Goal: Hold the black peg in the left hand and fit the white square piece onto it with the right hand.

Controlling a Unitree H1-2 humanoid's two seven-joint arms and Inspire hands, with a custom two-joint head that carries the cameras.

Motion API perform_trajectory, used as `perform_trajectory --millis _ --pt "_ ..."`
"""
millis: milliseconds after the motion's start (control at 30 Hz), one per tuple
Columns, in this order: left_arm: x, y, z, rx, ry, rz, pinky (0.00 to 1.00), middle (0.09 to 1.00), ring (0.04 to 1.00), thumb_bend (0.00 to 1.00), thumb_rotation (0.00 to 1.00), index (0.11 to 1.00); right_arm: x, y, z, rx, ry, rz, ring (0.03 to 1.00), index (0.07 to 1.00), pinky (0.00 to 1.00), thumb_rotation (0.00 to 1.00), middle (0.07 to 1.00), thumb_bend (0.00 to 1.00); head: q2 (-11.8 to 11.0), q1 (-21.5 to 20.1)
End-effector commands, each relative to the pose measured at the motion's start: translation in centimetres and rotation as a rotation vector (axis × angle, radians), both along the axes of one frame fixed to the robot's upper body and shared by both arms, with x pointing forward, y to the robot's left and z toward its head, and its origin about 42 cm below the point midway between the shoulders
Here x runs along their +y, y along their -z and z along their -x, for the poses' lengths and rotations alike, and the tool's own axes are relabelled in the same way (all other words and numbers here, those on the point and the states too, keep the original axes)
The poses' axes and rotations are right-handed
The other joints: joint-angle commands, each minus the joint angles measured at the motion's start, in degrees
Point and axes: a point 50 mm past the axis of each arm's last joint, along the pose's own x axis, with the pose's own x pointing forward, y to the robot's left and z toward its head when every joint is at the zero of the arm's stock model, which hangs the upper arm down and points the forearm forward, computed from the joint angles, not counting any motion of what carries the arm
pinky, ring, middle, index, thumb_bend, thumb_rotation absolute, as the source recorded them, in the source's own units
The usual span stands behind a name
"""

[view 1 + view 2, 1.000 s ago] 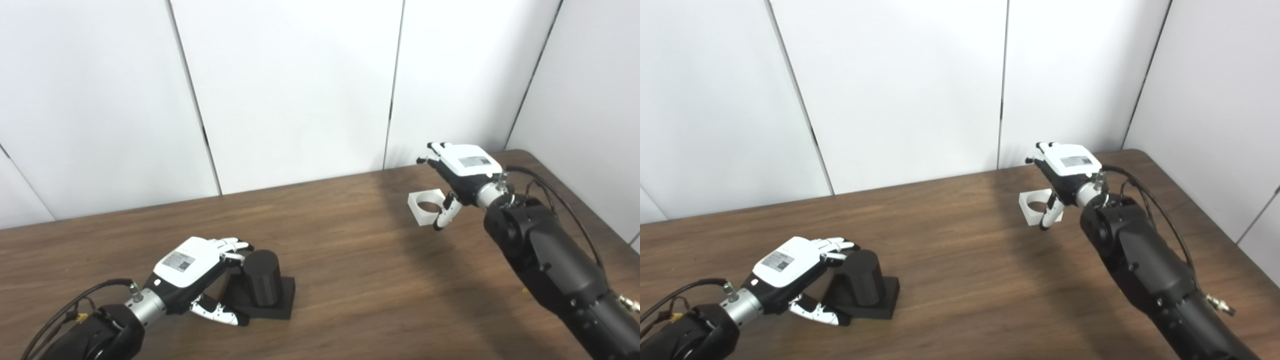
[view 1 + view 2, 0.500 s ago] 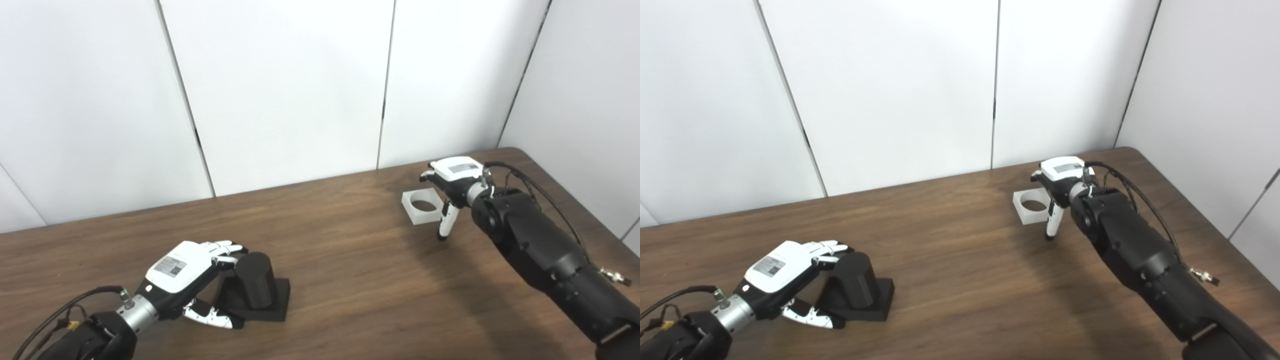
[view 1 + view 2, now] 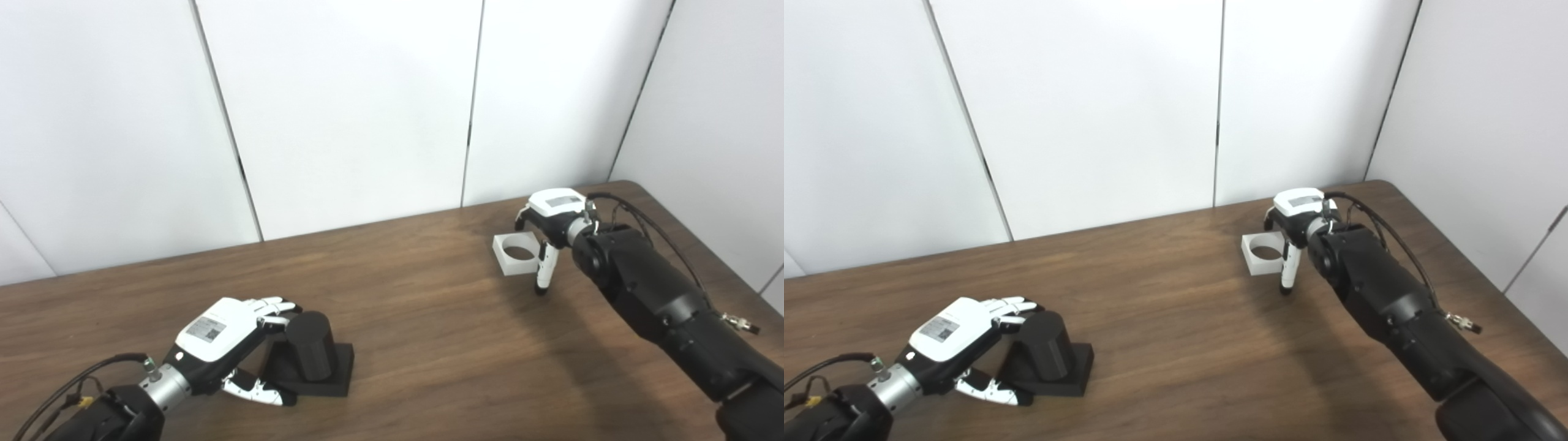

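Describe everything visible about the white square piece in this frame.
The white square piece is a flat, matte white block, plastic by its look, with a large round hole through its middle. It lies flat on the brown wooden table near the far right corner, far from the black peg. The right hand hangs over its right edge, fingers curled down around it; whether it is actually gripped cannot be told.

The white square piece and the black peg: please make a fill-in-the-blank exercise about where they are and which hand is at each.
1. The white square piece lies on the ____ table.
2. The hole through the white piece is ____ in shape.
3. The black peg stands upright on a square black ____.
4. The hand beside the peg is the ____ hand, its fingers near the peg's top.

Missing words: wooden; round; base; left
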Motion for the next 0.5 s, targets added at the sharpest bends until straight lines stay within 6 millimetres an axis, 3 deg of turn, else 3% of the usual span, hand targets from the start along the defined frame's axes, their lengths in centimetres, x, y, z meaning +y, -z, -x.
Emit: perform_trajectory --millis 0,267,300,333,467 --pt "1.9 4.2 3.0 0.147 0.039 -0.189 0.78 0.861 0.877 0.52 0.06 0.491 0.0 -1.8 -1.0 -0.040 -0.015 -0.036 0.931 0.725 0.94 0.17 0.904 0.87 0.1 0.0" --pt "1.7 3.7 3.4 0.162 0.037 -0.195 0.78 0.865 0.876 0.52 0.06 0.491 -0.2 -1.7 -2.5 0.023 0.010 -0.127 0.861 0.585 0.86 0.15 0.830 0.83 0.9 0.5" --pt "1.6 3.7 3.5 0.163 0.038 -0.200 0.78 0.868 0.879 0.52 0.06 0.491 -0.1 -1.7 -2.6 0.025 0.017 -0.138 0.850 0.529 0.86 0.15 0.813 0.65 1.0 0.5" --pt "1.5 3.6 3.6 0.160 0.038 -0.205 0.78 0.870 0.879 0.52 0.06 0.491 0.0 -1.5 -2.8 0.027 0.021 -0.143 0.839 0.509 0.85 0.14 0.796 0.59 1.1 0.6" --pt "1.4 3.5 3.7 0.154 0.038 -0.209 0.77 0.864 0.871 0.52 0.06 0.491 0.4 -1.0 -2.8 0.023 0.008 -0.132 0.828 0.486 0.80 0.14 0.760 0.53 1.4 1.0"
